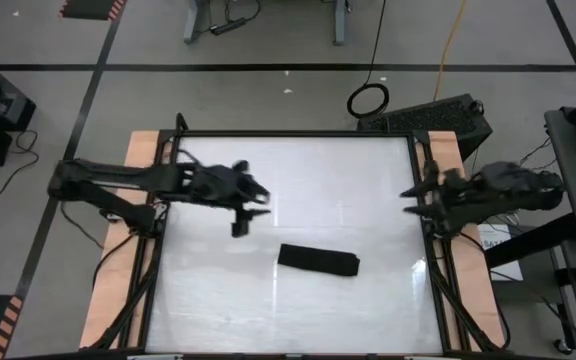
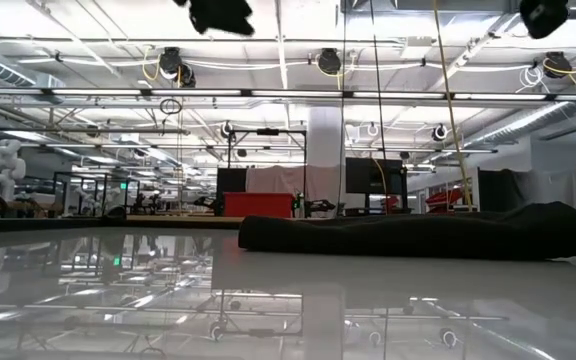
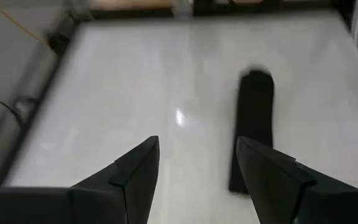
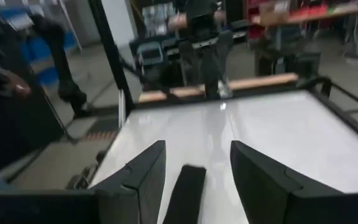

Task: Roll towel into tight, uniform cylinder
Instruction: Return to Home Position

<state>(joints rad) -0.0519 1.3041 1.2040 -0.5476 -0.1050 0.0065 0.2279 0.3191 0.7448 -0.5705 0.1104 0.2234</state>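
the towel (image 1: 318, 261) lies on the white tabletop (image 1: 218, 295) as a short, dark roll, a little toward the right of centre and nearer the front edge than the back. it rests flat with its long side running left to right, and neither arm touches it. in the low view the towel (image 2: 408, 236) shows as a low, slightly lumpy black bar sitting directly on the glossy surface.

the left arm reaches in from the left edge, stretched almost level across the table. the left gripper (image 1: 251, 208) hangs above the surface, up and to the left of the roll and well apart from it. in the left wrist view its two dark fingers (image 3: 138, 165) stand spread with bare table between them, holding nothing, and the towel (image 3: 253, 118) lies beyond one fingertip.

the right arm is folded back over the right rim of the table. the right gripper (image 1: 410, 200) sits just inside that rim, pointing inward. its fingers (image 4: 145, 168) are also parted and empty, with the towel (image 4: 188, 186) seen in the gap, farther off on the table.
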